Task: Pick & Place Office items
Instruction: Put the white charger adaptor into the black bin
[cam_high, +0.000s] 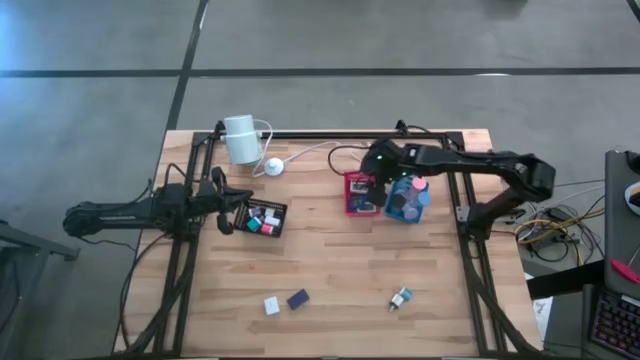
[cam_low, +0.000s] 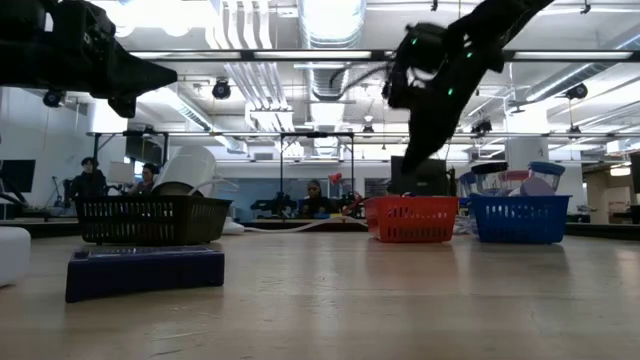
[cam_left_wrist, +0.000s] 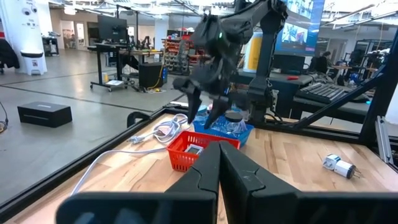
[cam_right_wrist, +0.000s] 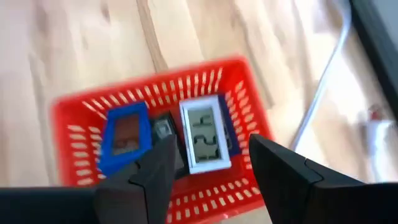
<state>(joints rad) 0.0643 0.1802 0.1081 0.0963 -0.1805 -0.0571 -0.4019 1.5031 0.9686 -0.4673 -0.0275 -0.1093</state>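
Fingers of the right gripper (cam_right_wrist: 208, 171) stand apart with nothing between them, poised right above the red tray (cam_high: 352, 205), so my read is that a drop-off is finishing here. Largest first: the bench (cam_high: 330, 270) carries three trays, red and the blue tray (cam_high: 398, 212) side by side under the right arm, and the black tray (cam_high: 275, 222) over by the left gripper (cam_high: 226, 212), which waits with fingers pressed shut and empty.

Down inside the red tray, the white-framed piece (cam_right_wrist: 203, 139) lies flat beside a blue-framed piece (cam_right_wrist: 127, 137), both clear of the fingers. To do this well, I'd lift straight up so neither fingertip clips the tray wall or drags a piece out.

Still loose on the near side of the bench: a white piece (cam_high: 272, 305) just beside a dark blue piece (cam_high: 298, 299), and a small teal-and-white piece (cam_high: 401, 298) well apart from them. Those look like the next pickups.
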